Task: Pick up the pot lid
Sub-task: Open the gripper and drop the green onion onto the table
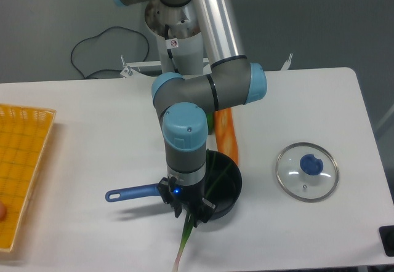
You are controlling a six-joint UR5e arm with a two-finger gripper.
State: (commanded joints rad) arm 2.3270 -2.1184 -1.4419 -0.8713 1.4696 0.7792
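The pot lid (pixel 306 171) is a round glass disc with a metal rim and a blue knob (pixel 311 164). It lies flat on the white table at the right. My gripper (pixel 188 214) points down well to the left of the lid, over the front rim of a black pot (pixel 226 183). Its dark fingers stand slightly apart with nothing of the lid between them. A wide strip of bare table separates the gripper from the lid.
The black pot has a blue handle (pixel 132 192) sticking out to the left. An orange carrot (pixel 225 133) lies behind the pot, and a green stalk (pixel 183 242) runs forward under the gripper. A yellow basket (pixel 21 161) sits at the left edge. A dark object (pixel 388 240) is at the bottom right corner.
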